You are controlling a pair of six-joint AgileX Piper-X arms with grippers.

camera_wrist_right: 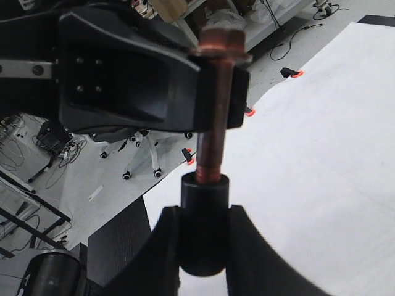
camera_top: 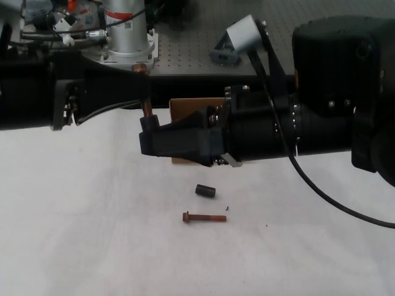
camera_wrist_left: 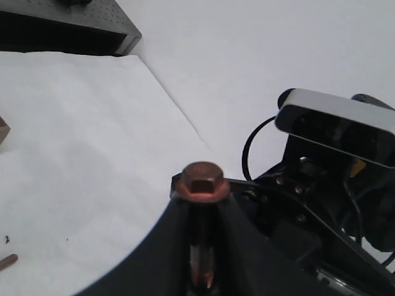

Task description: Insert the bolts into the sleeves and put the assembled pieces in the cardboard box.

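My left gripper (camera_top: 145,86) is shut on a copper bolt (camera_top: 147,110) that hangs upright, head up (camera_wrist_left: 200,181). Directly under it, my right gripper (camera_top: 148,132) is shut on a black sleeve (camera_wrist_right: 203,203). The bolt's shaft (camera_wrist_right: 216,117) enters the top of that sleeve. Both grippers meet above the white cloth, just in front of the cardboard box (camera_top: 185,108), which the right arm partly hides. A second black sleeve (camera_top: 205,191) and a second copper bolt (camera_top: 204,217) lie loose on the cloth nearer the front.
White cloth (camera_top: 92,234) covers the bench. Behind it runs a dark perforated board (camera_top: 185,49) with a metal cylinder stand (camera_top: 126,31) and a small grey part (camera_top: 223,52). A black cable (camera_top: 321,191) trails from the right arm over the cloth.
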